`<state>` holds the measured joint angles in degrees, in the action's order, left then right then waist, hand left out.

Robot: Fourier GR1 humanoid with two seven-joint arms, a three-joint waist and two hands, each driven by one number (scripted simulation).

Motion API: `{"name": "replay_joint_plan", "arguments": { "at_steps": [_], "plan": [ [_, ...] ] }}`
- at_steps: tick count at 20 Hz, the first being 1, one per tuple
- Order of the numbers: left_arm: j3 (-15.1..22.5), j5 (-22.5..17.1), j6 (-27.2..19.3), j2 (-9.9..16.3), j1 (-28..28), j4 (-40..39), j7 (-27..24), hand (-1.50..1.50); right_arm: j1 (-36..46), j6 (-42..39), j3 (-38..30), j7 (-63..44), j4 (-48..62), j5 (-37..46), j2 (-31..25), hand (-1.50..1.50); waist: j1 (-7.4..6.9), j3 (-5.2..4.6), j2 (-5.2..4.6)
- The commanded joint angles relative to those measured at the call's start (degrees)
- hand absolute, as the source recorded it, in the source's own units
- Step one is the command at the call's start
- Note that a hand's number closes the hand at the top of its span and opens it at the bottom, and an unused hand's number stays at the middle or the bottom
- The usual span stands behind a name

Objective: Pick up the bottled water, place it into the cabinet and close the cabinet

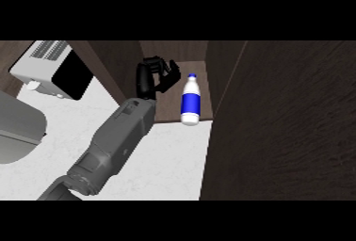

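The water bottle (190, 101), white with a blue label and blue cap, stands on the brown cabinet shelf (167, 110) near its front edge. My left hand (154, 75) is inside the cabinet just left of the bottle, a small gap apart from it, with its fingers relaxed and holding nothing. The grey forearm runs from the lower left up to the hand. The cabinet's dark wooden door (292, 122) stands open and fills the right side of the view. My right hand does not show.
A white appliance (42, 66) with a black side sits at the upper left on the white marble counter (167, 160). A grey rounded object (17, 129) lies at the left edge. The cabinet's left wall (111, 66) stands beside my arm.
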<state>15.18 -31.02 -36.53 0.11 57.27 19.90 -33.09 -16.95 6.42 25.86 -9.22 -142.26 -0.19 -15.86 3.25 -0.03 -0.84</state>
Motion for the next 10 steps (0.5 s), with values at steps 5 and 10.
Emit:
{"name": "replay_joint_plan", "arguments": {
  "at_steps": [5,10],
  "plan": [
    [-0.4,2.9,-2.4,-0.1,6.7,-9.2,-2.0,-1.5,-1.3,-0.7,0.0,-1.8,-4.5,-2.1,0.4,-1.5,0.31,-0.01,-0.1],
    [-2.5,1.9,-0.3,-0.1,7.6,-11.9,-2.8,-1.5,-0.9,-1.8,1.6,-1.1,-3.5,-1.3,0.3,-1.5,0.84,-0.06,-0.52]
  ]
}}
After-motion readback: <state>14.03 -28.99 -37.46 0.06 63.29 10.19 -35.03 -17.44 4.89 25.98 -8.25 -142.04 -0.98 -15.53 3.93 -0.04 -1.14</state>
